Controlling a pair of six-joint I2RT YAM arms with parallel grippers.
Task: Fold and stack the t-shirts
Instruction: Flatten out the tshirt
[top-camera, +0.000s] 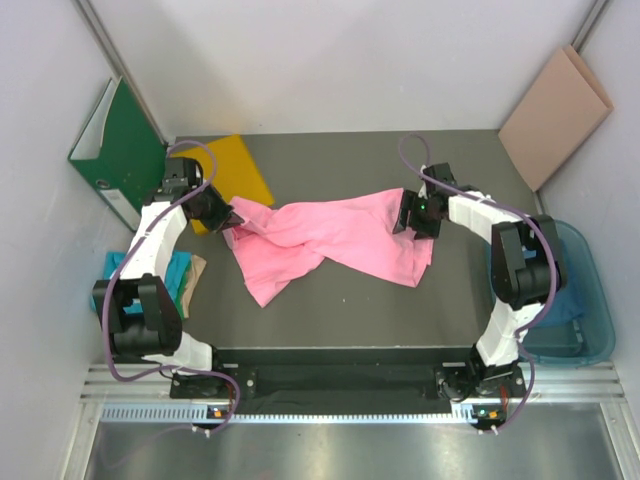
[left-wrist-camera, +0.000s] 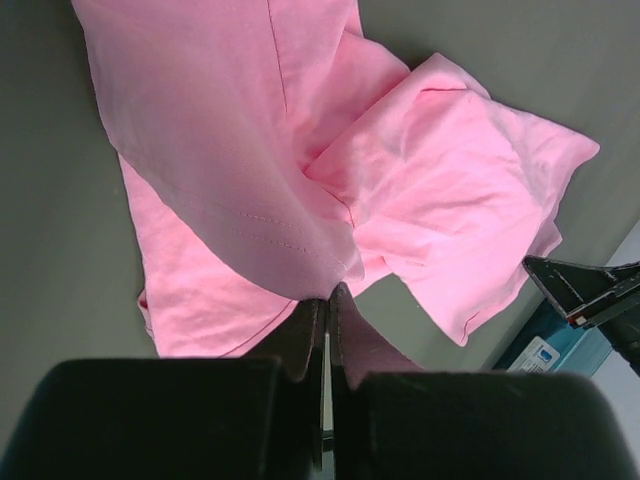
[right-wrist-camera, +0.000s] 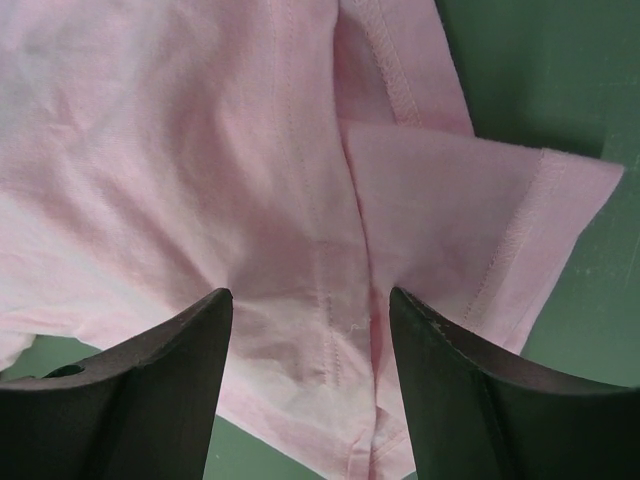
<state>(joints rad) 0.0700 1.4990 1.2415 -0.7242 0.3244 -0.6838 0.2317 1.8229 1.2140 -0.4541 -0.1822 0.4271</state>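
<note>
The left gripper, its fingers pressed together, is pinching an edge of the pink t-shirt at the table's 9 o'clock side. From that pinch the cloth is trailing in loose folds toward 3 o'clock across the dark table. There the right gripper is standing with its fingers spread, straddling a seam beside a sleeve hem and gripping nothing. A yellow sheet is lying at 10 o'clock, just behind the left gripper, with a green binder leaning beyond it. Teal cloth is sitting on the table at 8 o'clock, and a blue bin at 4 o'clock.
</note>
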